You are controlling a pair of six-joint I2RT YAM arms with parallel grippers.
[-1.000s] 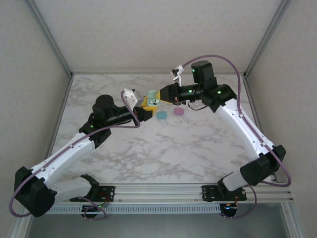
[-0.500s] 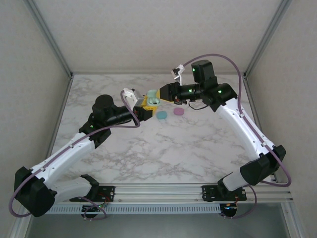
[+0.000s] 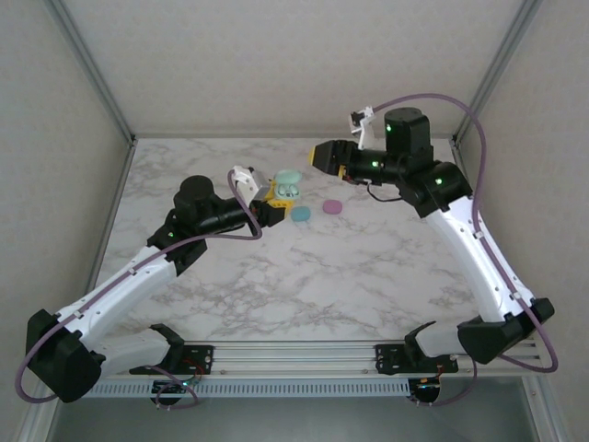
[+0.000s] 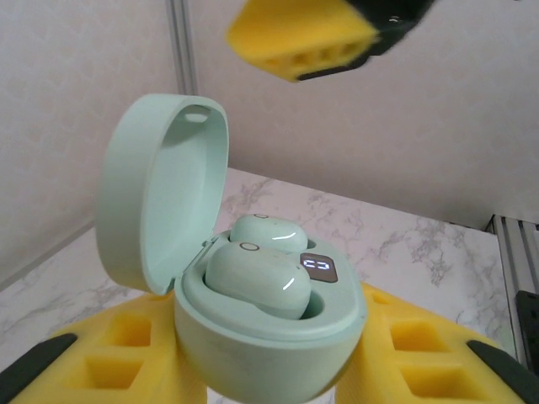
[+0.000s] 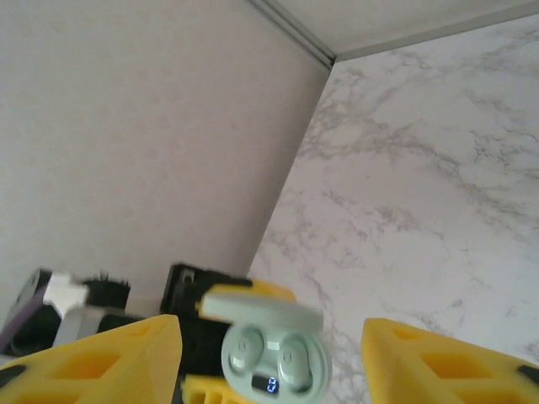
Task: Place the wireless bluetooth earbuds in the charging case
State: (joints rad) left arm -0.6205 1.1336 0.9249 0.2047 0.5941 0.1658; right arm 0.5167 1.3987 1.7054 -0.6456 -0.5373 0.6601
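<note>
The two glossy, rounded mint green plastic earbuds (image 4: 257, 278) sit side by side in the open mint green oval charging case (image 4: 253, 345). The left gripper (image 3: 270, 196) clamps this case between its yellow fingers. The right gripper (image 3: 318, 156) hangs just right of the case, apart from it, with its jaws parted and empty. A smooth teal case (image 3: 300, 215) and a pink case (image 3: 332, 208) lie shut on the marbled table (image 3: 368, 267).

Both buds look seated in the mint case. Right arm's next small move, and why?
Probably swing the right gripper in to tip the lid shut. Both earbuds sit in their wells, the lid stands open, the left gripper clamps the mint case, and the right gripper is open and apart from it.
</note>
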